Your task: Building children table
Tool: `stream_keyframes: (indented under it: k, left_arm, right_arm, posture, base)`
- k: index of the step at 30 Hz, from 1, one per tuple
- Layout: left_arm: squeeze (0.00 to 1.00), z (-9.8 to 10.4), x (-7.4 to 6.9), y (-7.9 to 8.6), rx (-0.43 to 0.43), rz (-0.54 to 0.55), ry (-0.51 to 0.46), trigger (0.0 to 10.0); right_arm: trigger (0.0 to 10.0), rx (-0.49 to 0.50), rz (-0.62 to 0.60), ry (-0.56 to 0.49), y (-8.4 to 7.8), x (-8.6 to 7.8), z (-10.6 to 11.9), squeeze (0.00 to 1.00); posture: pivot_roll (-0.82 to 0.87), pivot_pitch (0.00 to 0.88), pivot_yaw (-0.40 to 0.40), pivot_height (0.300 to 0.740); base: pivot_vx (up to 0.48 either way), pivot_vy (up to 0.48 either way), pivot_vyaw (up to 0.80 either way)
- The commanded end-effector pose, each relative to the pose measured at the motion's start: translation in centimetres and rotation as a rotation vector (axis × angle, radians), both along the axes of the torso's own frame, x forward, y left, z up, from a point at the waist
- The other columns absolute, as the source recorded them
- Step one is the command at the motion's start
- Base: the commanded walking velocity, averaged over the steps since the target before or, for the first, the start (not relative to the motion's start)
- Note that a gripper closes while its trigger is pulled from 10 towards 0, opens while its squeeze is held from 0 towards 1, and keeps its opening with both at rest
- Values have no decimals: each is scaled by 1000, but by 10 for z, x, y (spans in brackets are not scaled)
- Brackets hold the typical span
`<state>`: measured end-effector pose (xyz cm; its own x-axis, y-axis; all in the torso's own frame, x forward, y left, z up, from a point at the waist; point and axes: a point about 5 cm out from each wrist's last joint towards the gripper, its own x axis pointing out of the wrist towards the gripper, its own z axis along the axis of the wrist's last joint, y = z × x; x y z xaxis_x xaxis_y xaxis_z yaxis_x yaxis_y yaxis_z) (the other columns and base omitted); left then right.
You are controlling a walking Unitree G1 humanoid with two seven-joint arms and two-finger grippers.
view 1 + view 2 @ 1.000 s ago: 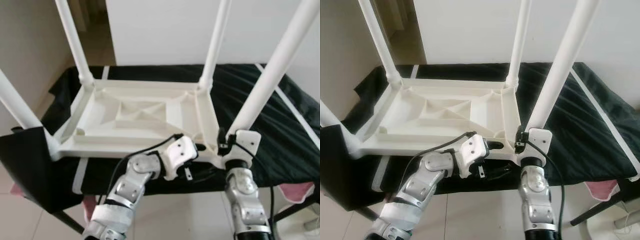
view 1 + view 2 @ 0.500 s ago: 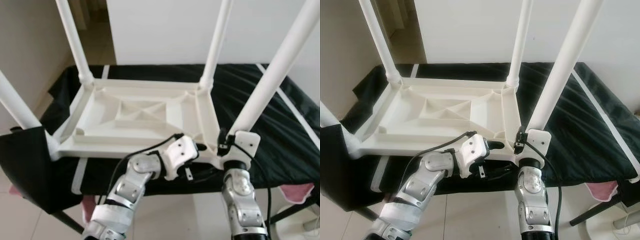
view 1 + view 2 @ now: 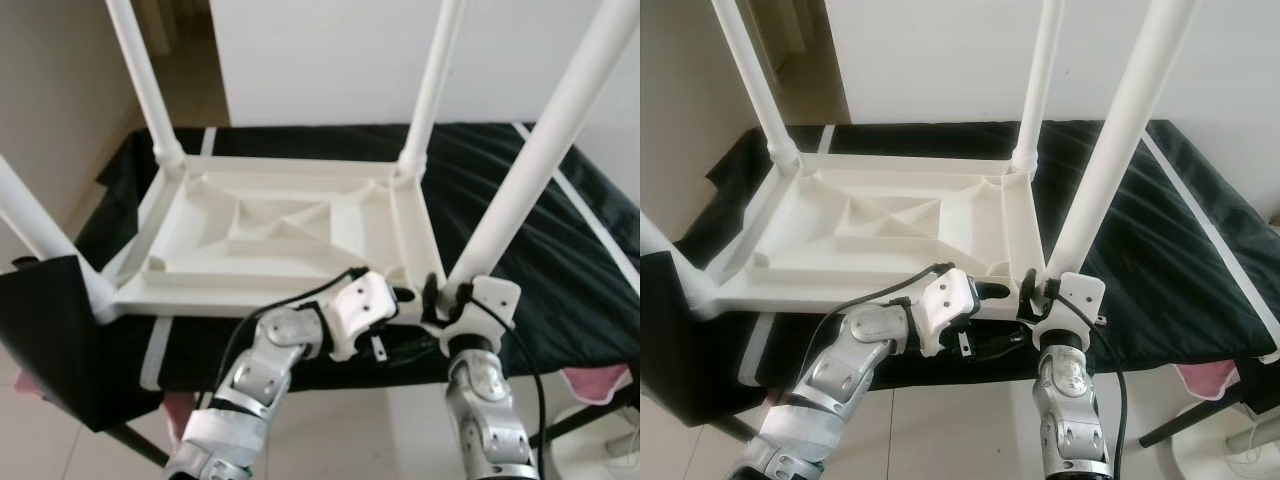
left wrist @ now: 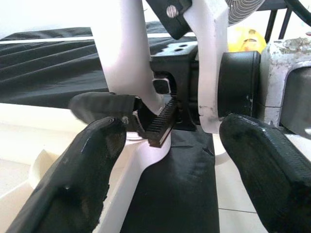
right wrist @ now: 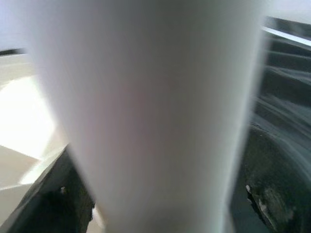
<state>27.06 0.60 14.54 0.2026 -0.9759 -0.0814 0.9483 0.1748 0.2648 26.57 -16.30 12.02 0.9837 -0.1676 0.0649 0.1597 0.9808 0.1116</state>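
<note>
A white plastic children's table [image 3: 280,225] lies upside down on a black cloth, its legs pointing up. My right gripper [image 3: 448,297] is open around the base of the front right leg [image 3: 540,160], which stands in the corner socket. In the right wrist view that leg [image 5: 150,111] sits blurred between the dark fingers [image 5: 58,208]. My left gripper [image 3: 998,315] is open just left of that corner, one finger above the table's front rim and one below. In the left wrist view its fingers [image 4: 73,184] stand wide apart, facing the right gripper's wrist.
The black cloth [image 3: 560,260] covers a low cot that reaches past the table on the right. The other legs rise at the back left [image 3: 140,80], back right [image 3: 430,90] and front left [image 3: 35,225]. A white wall stands behind; tiled floor and something pink [image 3: 595,385] lie below.
My right wrist has tilted and turned around the base of the front right leg, dropping slightly. The left gripper has stayed at the front rim.
</note>
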Motion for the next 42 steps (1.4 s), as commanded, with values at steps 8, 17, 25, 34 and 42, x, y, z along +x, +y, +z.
stream_keyframes:
  k: [8, 17, 25, 34, 42]
  left_arm:
    - [0, -1, 1, 0, -20, 69, -3, 10000]
    - [0, -1, 0, 1, -6, 48, 0, 10000]
    - [0, -4, -4, 0, 21, 5, -1, 10000]
    - [0, -3, -3, 0, 18, 12, -2, 10000]
    - [0, -4, -4, 0, 19, 10, 0, 10000]
  right_arm:
    - [10000, -65, 160, -27, -18, -4, 4, 0]
    - [10000, -153, 352, -44, -24, -2, 9, 0]
    - [8667, -192, 504, -40, -30, 7, 15, 0]
    - [0, -199, 544, -9, -33, 5, 8, 0]
    - [10000, -193, 535, 12, -39, 6, 3, 0]
  posture:
    - [-104, 4, -4, 740]
    - [-105, 0, 4, 740]
    - [-105, 0, 4, 740]
    - [-98, 0, -3, 740]
    - [-101, 0, 0, 740]
  base:
    - [0, 0, 0]
    - [0, 0, 0]
    - [0, 0, 0]
    - [0, 0, 0]
    - [0, 0, 0]
